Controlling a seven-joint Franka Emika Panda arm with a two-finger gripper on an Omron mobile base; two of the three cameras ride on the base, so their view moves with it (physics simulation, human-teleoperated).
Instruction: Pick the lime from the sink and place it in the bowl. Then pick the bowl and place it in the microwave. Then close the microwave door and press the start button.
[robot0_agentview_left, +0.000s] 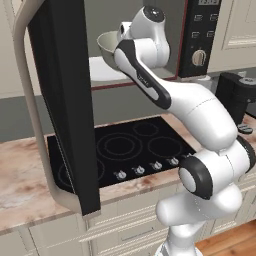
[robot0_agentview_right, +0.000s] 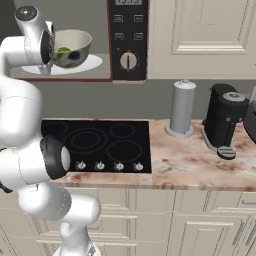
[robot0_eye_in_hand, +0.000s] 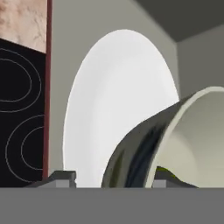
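Closest to the left base camera hangs the microwave door (robot0_agentview_left: 62, 100), swung wide open, its black glass and rounded grey frame covering the left of that view and part of the black cooktop (robot0_agentview_left: 135, 147) below it. Right of the door, the white arm reaches up from the base and into the open cavity of the microwave (robot0_agentview_right: 100, 12).

Inside the cavity, the bowl (robot0_agentview_right: 75, 46) sits tilted on the flat white plate (robot0_agentview_right: 92, 64). The lime (robot0_agentview_right: 63, 49) lies in the bowl, low against the wall on the arm's side. The wrist blocks the bowl's near side in both base views.

From the hand camera, the gripper (robot0_eye_in_hand: 110, 180) straddles the bowl's wall at the rim. One fingertip (robot0_eye_in_hand: 61, 177) is outside the bowl with a strip of white plate showing between it and the wall. The other is just inside the rim, beside a sliver of green. The jaws stand spread and are not clamping the wall.

Right of the cavity is the black control panel with its round knob (robot0_agentview_right: 129, 60). Farther right, on the marbled counter (robot0_agentview_right: 185, 155), a grey cylindrical canister (robot0_agentview_right: 182, 107) stands upright. A black coffee machine (robot0_agentview_right: 224, 120) sits near it, apart from it.
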